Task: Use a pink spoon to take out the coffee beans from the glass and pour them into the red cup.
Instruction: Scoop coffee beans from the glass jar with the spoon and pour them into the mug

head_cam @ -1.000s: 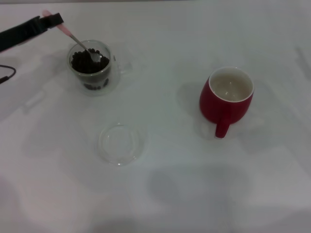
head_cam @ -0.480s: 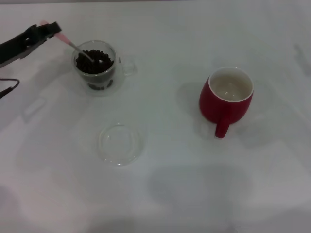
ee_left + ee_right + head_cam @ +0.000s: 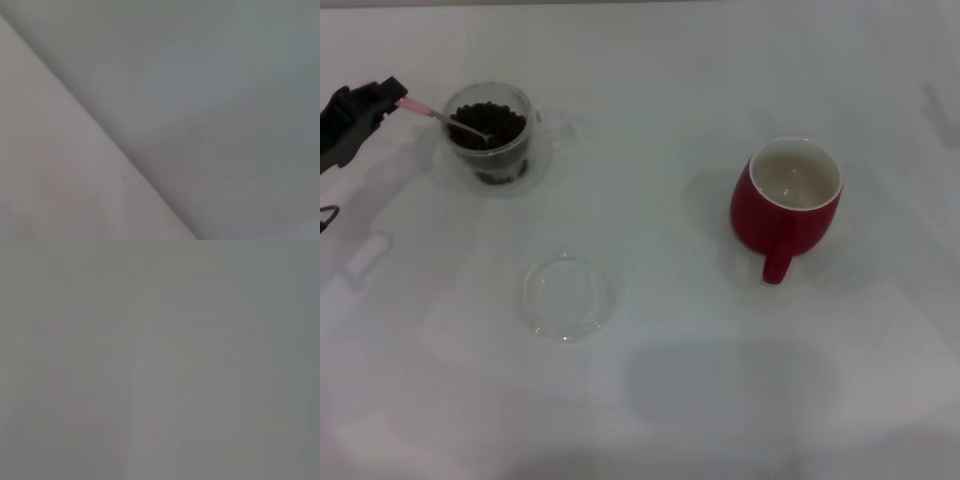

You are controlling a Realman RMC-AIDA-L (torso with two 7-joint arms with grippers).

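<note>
At ten o'clock on the white table (image 3: 720, 400), the left gripper (image 3: 392, 96) is clamped on the pink spoon (image 3: 430, 111), whose bowl lies among the coffee beans (image 3: 490, 125) in the glass (image 3: 492, 140). The red cup (image 3: 790, 205), at three o'clock, looks empty, so no beans seem moved yet. A clear dish (image 3: 568, 296) sits between. The right gripper is out of sight.
</note>
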